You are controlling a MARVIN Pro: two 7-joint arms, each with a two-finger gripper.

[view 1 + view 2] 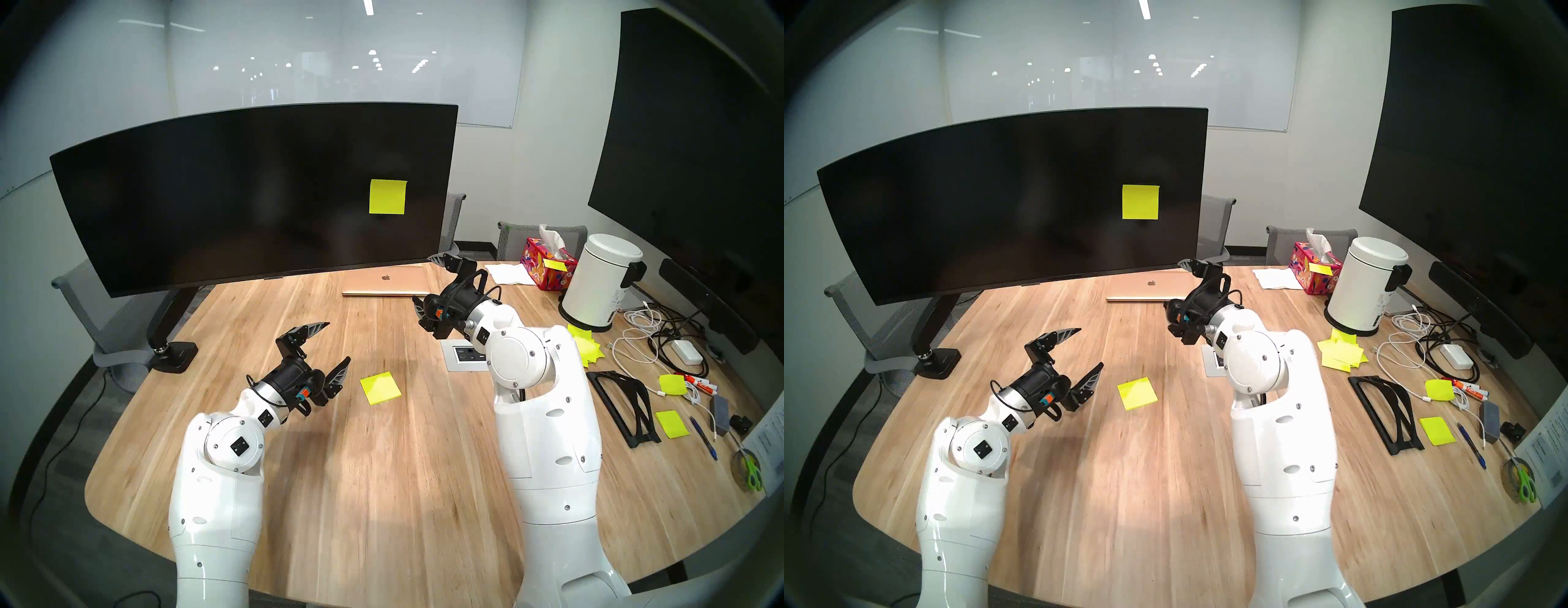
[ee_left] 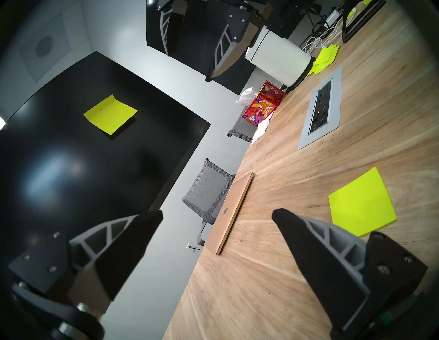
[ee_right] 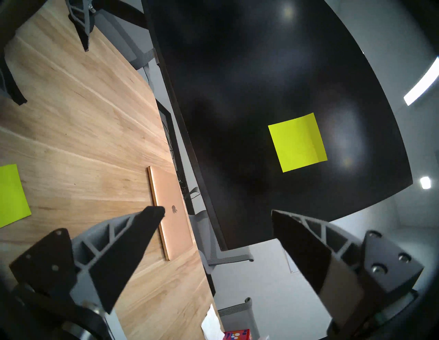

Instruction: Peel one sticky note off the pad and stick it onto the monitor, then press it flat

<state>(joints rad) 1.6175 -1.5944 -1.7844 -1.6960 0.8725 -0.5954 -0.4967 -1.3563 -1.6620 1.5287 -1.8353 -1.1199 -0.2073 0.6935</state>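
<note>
One neon yellow-green sticky note (image 1: 387, 196) (image 3: 298, 142) sits on the right part of the wide curved monitor (image 1: 233, 191), with nothing touching it. In the left wrist view the sticky note (image 2: 110, 114) has one corner lifted slightly. The pad (image 1: 380, 388) (image 2: 362, 204) lies flat on the table between the arms. My left gripper (image 1: 338, 342) (image 2: 217, 211) hovers open and empty just left of the pad. My right gripper (image 1: 424, 282) (image 3: 218, 210) is open and empty too, held in the air below and in front of the note, apart from the screen.
A closed gold laptop (image 1: 386, 282) lies under the monitor's right end. A power panel (image 1: 466, 354) is set in the table. On the right are a tissue box (image 1: 547, 263), white bin (image 1: 602, 282), loose yellow sheets (image 1: 587, 346), a black stand (image 1: 623, 399), cables and a tall black screen (image 1: 695, 127).
</note>
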